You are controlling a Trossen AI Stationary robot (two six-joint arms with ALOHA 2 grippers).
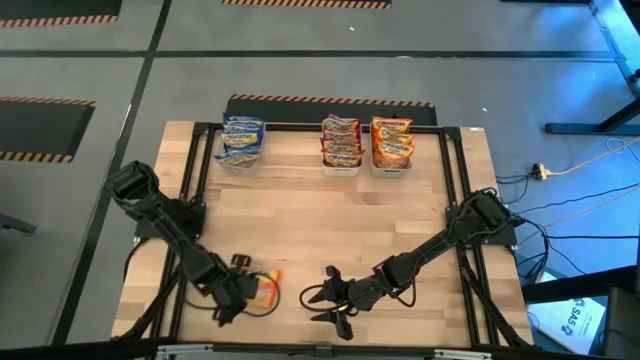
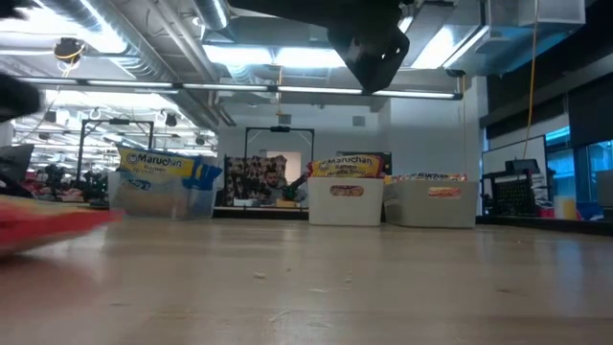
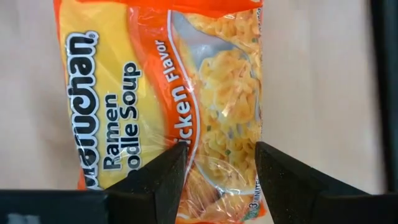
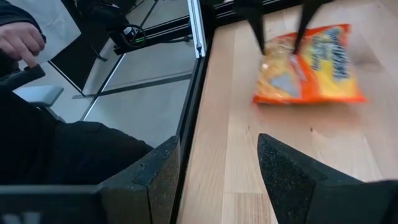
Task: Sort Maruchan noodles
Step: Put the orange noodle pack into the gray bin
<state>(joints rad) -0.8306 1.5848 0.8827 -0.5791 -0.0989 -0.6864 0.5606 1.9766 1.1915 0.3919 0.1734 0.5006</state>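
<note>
Left claw gripping the orange-yellow crinkly plastic ramen packet — light, slippery, brittle inside; pinched by its end. Right claw apart, empty.

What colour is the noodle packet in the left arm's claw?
Orange and yellow packet, clearest in the left wrist view.

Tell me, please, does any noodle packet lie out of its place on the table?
No. One orange chicken packet is alone just above the near part of the table, at the left gripper, whose fingers hold it. All other packets stand sorted in three bins at the far edge. Nothing looks spilled or torn.
</note>
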